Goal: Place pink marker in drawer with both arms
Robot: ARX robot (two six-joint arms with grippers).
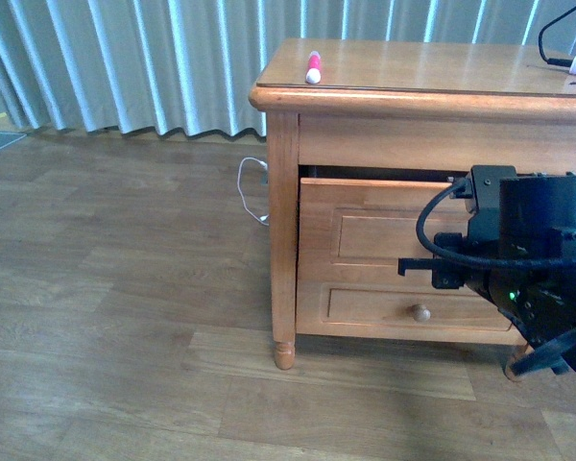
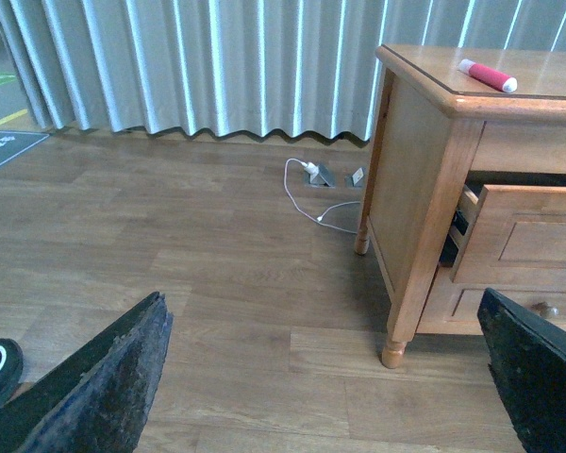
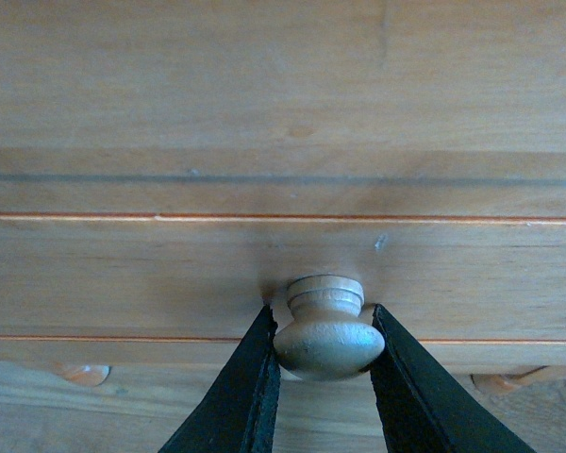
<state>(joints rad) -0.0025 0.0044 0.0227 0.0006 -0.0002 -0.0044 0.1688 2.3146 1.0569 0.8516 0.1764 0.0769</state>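
Grey curtains (image 1: 125, 58) hang along the back wall and the wooden floor (image 1: 106, 288) is bare but for a white cable (image 1: 250, 187) trailing near the cabinet (image 1: 283, 240).

Furthest left, the left gripper (image 2: 321, 300) hangs over the floor, well apart from the cabinet. Its fingers (image 2: 123, 377) are spread wide and hold nothing.

The pink marker (image 1: 314, 67) lies on the cabinet's top near the front left corner, with its white end toward the front edge.

Below it the drawer (image 1: 365, 230) stands partly open, with only a dark slot showing above its front. That looks too narrow for dropping the marker in.

On the right, the right arm (image 1: 538, 259) reaches to the drawer front. The wrist view shows the right gripper (image 3: 321, 316) clamped on the round knob (image 3: 327, 340), one finger on each side of its bulge.

From where I stand, the job in hand is getting the drawer properly open:
- The pull should run straight out along the drawer's travel, level and slow, since a sideways tug could jam the drawer in its frame.
- The grip should stay behind the widest part of the knob, because the rounded wood could slip out from between the thin fingers.
- The drawer should stop short of leaving the cabinet.
- The left gripper could then come up over the top and close across the marker's barrel. The marker looks free to roll, so a gentle approach seems wise.
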